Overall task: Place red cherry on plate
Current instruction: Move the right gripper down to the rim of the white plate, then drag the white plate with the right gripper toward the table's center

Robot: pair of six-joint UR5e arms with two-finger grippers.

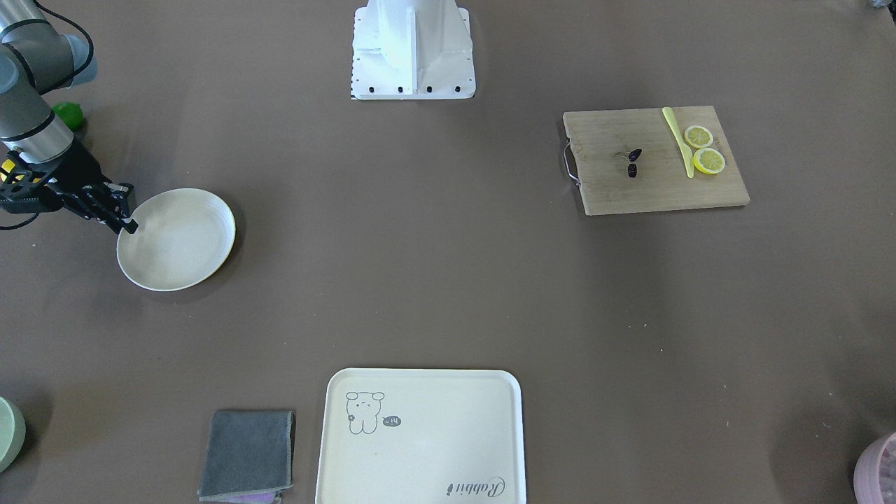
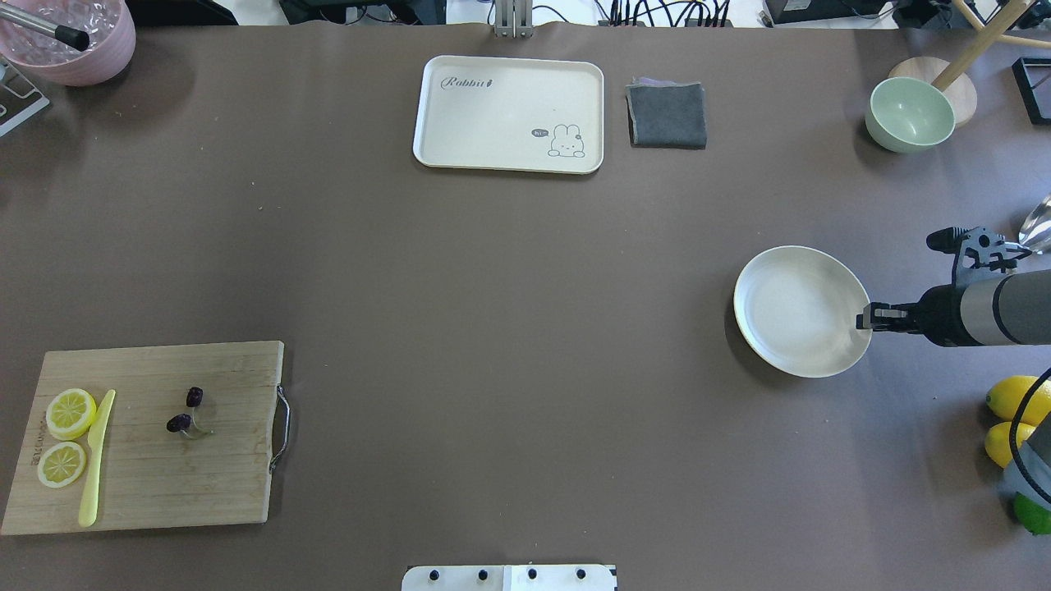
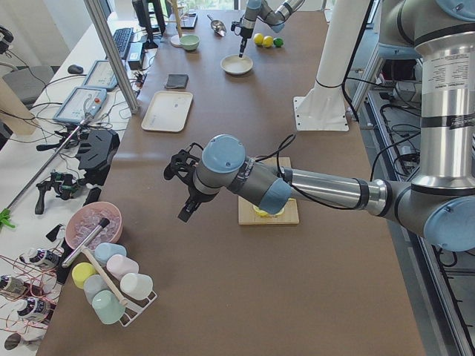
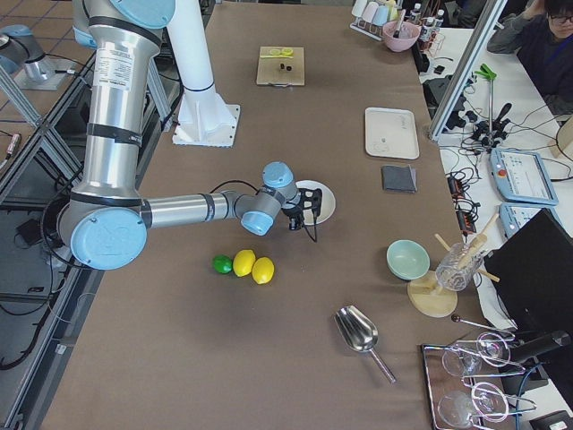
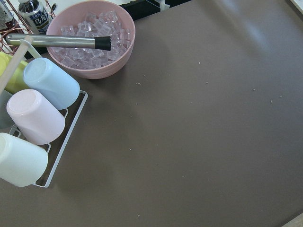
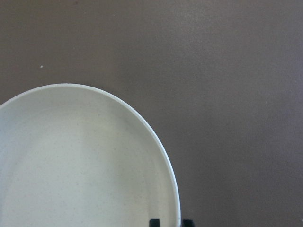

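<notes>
The red cherry [image 2: 185, 410], a tiny dark pair on green stems, lies on the wooden cutting board [image 2: 213, 476] at the robot's left, also seen as the cherry [image 1: 633, 162]. The round cream plate [image 2: 800, 312] sits far off on the robot's right side. My right gripper [image 2: 862, 318] is at the plate's near-right rim; in the right wrist view its fingertips [image 6: 154, 222] straddle the plate [image 6: 71, 165] rim, closing on it. My left gripper [image 3: 184, 213] hangs above bare table beyond the board; I cannot tell whether it is open or shut.
Two lemon slices [image 2: 70, 412] and a yellow knife [image 2: 97, 460] share the board. A rectangular cream tray [image 2: 509, 90] and grey cloth [image 2: 667, 115] lie at the far edge. A green bowl [image 2: 910, 115], lemons [image 2: 1014, 398], a pink ice bowl [image 5: 92, 40] and cups [image 5: 52, 82] ring the table.
</notes>
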